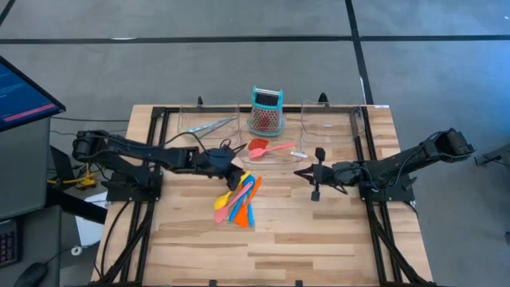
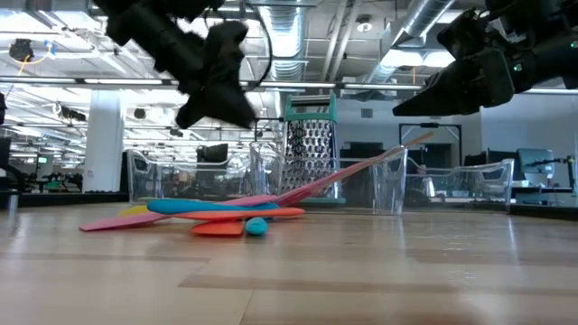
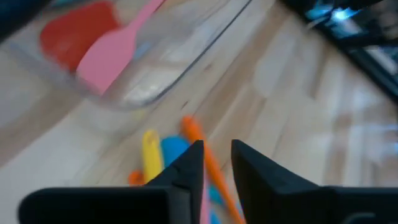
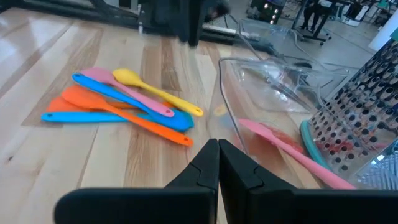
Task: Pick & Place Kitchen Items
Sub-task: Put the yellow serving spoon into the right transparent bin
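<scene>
A pile of slim plastic utensils [image 1: 239, 199] in orange, blue, pink and yellow lies on the wooden table at mid-front; it also shows in the right wrist view [image 4: 124, 99] and the low view [image 2: 217, 212]. My left gripper [image 1: 237, 171] hovers just above the pile's far end [image 3: 168, 149], its fingers a little apart [image 3: 217, 158] and empty. My right gripper [image 1: 303, 172] is shut [image 4: 218, 148] and empty above the table, right of the pile. A red spatula [image 1: 257, 147] and a pink spatula [image 1: 279, 147] lie in the middle clear tray [image 1: 275, 162].
Silvery tongs [image 1: 211, 125] lie in the far left clear tray. A teal-topped metal grater [image 1: 267, 110] stands at the back middle. Another clear tray [image 1: 331, 127] stands at the far right. The pink spatula's handle [image 4: 311, 165] sticks out over the middle tray's rim.
</scene>
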{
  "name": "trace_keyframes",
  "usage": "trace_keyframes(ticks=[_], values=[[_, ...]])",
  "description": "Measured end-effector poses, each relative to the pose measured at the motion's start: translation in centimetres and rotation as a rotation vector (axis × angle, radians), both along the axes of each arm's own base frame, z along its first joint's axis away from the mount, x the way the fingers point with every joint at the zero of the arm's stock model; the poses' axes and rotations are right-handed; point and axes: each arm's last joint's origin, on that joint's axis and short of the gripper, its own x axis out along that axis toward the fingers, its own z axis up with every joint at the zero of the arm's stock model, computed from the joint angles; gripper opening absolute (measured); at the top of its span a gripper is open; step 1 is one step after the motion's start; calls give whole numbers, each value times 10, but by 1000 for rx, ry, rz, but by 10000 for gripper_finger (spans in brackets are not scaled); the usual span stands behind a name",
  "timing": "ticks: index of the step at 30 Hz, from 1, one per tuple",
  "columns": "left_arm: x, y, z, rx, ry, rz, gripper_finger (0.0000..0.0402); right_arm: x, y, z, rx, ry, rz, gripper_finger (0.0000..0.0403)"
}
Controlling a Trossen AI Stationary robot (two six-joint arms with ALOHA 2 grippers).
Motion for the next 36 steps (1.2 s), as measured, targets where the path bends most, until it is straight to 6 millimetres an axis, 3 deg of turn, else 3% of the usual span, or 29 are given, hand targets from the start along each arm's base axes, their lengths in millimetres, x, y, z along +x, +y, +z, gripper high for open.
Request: trace_keyframes(ticks=[5,12,18,26,30,36], values=[[12,0,17,42,7,-39,11,-2,0,-6,-12,68,0,0],[39,2,3,36,284,-64,3,-2,0,-6,-12,67,1,0],[38,4,-12,16,454,-53,3,-3,0,-7,1,73,-5,0],[36,1,-14,11,476,-137,3,-3,0,-7,1,78,-5,0],[32,-1,-20,7,500,-173,16,-3,0,-8,1,80,-5,0],[24,-1,-38,-18,514,-167,73,-3,0,-8,0,83,-5,0]])
